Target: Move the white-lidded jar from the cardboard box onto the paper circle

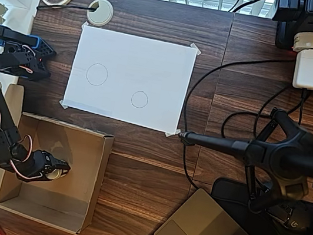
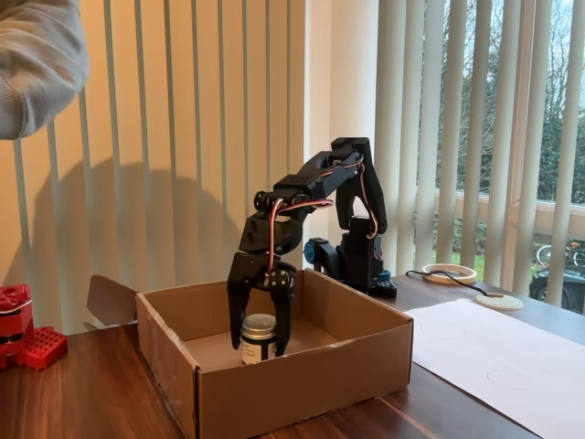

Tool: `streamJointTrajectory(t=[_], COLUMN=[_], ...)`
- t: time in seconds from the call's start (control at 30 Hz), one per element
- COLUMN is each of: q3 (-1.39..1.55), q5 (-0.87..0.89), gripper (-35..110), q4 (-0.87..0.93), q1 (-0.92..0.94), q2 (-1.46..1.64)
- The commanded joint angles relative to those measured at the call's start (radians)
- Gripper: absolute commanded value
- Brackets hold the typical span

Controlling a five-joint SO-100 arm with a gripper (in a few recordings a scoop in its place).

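A black robot arm reaches down into the cardboard box (image 2: 274, 366), its gripper (image 2: 260, 334) straddling the white-lidded jar (image 2: 258, 337), which stands upright on the box floor. In the fixed view one finger drops past the jar's left side and the other past its right, the lid sitting between them; whether the fingers press the glass or merely flank it cannot be told, though the gripper looks narrowed to about jar width around it. The jar's axis runs vertical, in line with the downward-pointing gripper, so the lift looks to be straight up past the box wall. From overhead, the gripper (image 1: 55, 171) and the jar (image 1: 52, 174) sit near the middle of the box (image 1: 82, 192) at the lower left of the bench (image 1: 136, 168). The paper circle (image 1: 139, 99), the smaller of two pencilled rings on a taped white sheet (image 1: 133, 60), lies well apart, up and to the right beyond the box rim.
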Motion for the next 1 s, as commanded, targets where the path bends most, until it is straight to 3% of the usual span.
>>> streamJointTrajectory(t=[0.0, 0.3, 0.53, 0.97], q3=[0.018, 0.081, 0.232, 0.451], q5=[0.014, 0.063, 0.060, 0.166], gripper=[6, 4, 3, 0], q4=[-0.067, -0.167, -0.388, -0.407], q1=[-0.020, -0.087, -0.190, -0.667], q2=[0.209, 0.422, 0.649, 0.894])
